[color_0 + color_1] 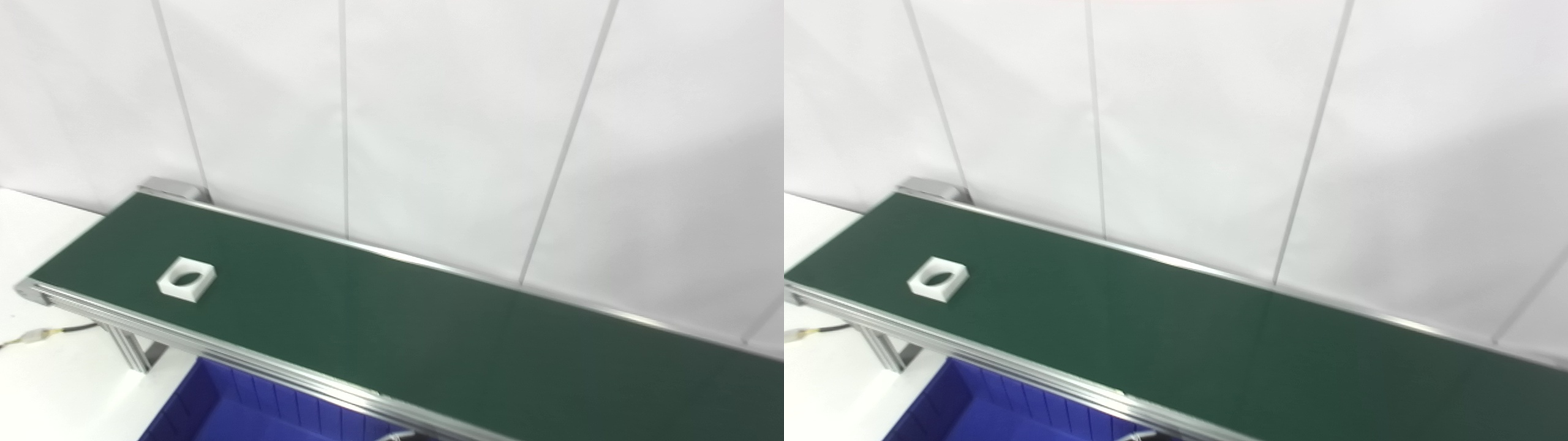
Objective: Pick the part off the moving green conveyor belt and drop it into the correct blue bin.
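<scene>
A white square part with a round hole through its middle lies flat on the green conveyor belt, near the belt's left end and closer to its front rail. In the right eye view the same part sits at the left. Below the belt's front rail a blue bin shows its ribbed inner wall and part of its floor. Only the tip of a gripper appears in either view, at the bottom edge.
A silver aluminium rail edges the belt's front, carried by a leg at the left. White wall panels stand right behind the belt. A cable with a connector lies on the white table at the left.
</scene>
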Robot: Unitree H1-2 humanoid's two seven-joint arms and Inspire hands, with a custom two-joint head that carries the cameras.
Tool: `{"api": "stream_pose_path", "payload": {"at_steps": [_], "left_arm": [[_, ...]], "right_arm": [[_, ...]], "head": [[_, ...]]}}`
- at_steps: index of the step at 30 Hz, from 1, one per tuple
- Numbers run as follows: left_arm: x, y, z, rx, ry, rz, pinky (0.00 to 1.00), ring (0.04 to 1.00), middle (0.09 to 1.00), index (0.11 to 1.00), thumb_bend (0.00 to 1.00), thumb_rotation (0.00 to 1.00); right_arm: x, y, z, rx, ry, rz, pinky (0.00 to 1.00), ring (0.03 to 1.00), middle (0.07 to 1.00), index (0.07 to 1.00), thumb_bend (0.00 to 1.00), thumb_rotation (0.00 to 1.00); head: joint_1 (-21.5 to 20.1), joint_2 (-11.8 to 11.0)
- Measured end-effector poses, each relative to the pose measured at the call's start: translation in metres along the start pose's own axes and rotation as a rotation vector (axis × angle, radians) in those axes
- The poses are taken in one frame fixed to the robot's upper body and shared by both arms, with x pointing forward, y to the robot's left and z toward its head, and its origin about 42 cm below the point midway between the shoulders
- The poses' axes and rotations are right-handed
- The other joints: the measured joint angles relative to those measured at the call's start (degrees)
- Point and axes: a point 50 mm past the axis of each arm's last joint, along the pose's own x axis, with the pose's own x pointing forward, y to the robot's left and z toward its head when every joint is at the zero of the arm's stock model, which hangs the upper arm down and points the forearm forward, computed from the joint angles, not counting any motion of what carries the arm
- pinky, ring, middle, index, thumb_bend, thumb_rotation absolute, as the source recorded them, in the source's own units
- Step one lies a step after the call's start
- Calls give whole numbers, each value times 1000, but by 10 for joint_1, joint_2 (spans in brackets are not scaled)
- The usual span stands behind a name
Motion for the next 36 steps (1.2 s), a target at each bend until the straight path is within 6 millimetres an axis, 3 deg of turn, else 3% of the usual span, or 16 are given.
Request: {"api": "stream_pose_path", "payload": {"at_steps": [6, 12, 15, 25, 36], "left_arm": [[3, 0, -3, 1, 11, 5, 627, 721, 767, 795, 921, 537], [4, -2, -4, 17, 17, 12, 628, 715, 762, 788, 920, 520], [6, -4, -3, 24, 14, 5, 638, 718, 762, 790, 911, 509], [9, -6, -1, 57, 8, 0, 627, 702, 755, 782, 917, 496], [12, -9, 2, 126, -3, -52, 627, 697, 741, 784, 871, 455]], "right_arm": [[0, -1, -2, 1, 5, -7, 618, 680, 748, 839, 436, 505], [2, -3, -4, 11, 11, -12, 615, 692, 762, 844, 406, 488], [2, -4, -4, 18, 12, -14, 625, 705, 768, 853, 368, 429], [2, -5, -4, 30, 13, -22, 641, 717, 777, 871, 336, 424], [1, -20, -6, 24, 16, -29, 636, 717, 778, 880, 338, 490]], "head": [[31, -21], [43, -25], [47, -25], [56, -19], [83, -8]]}}
